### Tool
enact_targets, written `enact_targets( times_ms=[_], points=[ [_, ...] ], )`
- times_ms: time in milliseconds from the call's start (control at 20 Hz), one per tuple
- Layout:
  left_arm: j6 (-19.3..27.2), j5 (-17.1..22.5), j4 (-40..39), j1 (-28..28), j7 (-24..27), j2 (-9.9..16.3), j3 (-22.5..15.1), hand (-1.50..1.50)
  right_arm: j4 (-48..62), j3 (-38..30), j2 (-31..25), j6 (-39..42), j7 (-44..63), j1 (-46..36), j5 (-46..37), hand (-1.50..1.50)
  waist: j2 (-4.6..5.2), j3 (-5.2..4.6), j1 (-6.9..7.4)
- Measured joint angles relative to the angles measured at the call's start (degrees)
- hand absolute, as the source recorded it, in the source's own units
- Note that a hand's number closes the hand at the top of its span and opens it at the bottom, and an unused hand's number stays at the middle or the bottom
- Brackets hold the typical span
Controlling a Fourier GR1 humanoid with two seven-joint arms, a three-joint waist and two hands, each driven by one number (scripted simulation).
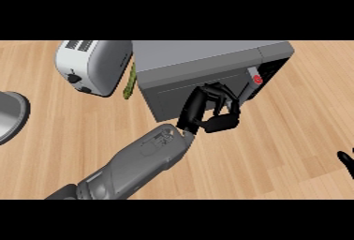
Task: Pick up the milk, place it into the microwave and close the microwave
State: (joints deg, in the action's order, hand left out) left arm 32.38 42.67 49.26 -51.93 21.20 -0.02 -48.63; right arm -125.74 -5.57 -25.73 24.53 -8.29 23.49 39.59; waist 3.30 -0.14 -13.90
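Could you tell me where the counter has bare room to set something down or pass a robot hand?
Bare wood lies right of the microwave, up to the right robot hand at the edge, and left of the forearm, below the toaster and beside the pan. It is crowded at the microwave front, where the left robot hand is, and between toaster and microwave.

My wooden counter (276,140) carries the microwave (200,65), a toaster (93,65) (white) and a grey pan (10,115).
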Motion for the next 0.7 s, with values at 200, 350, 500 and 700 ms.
enact_targets(
  times_ms=[200,350,500,700],
  points=[
    [0.4,2.3,0.2,0.2,1.2,0.0,0.4,1.50,-0.3,-0.3,-0.4,0.1,0.3,-0.5,1.1,-1.50,0.03,0.06,-0.35],
    [1.4,3.2,0.0,0.1,2.5,0.0,-0.1,1.50,-0.6,-0.2,-0.9,0.5,0.8,-0.8,1.8,-1.50,0.06,0.10,-0.55],
    [1.7,4.2,-0.1,0.2,4.2,0.0,-0.2,1.50,-1.1,-0.1,-1.3,1.2,0.8,-1.0,2.4,-1.50,0.18,0.11,-0.68],
    [2.4,5.3,-0.3,0.2,6.2,0.0,-0.6,1.50,-1.8,0.1,-2.1,2.1,1.2,-1.4,3.6,-1.50,0.37,0.10,-0.90]
  ],
)
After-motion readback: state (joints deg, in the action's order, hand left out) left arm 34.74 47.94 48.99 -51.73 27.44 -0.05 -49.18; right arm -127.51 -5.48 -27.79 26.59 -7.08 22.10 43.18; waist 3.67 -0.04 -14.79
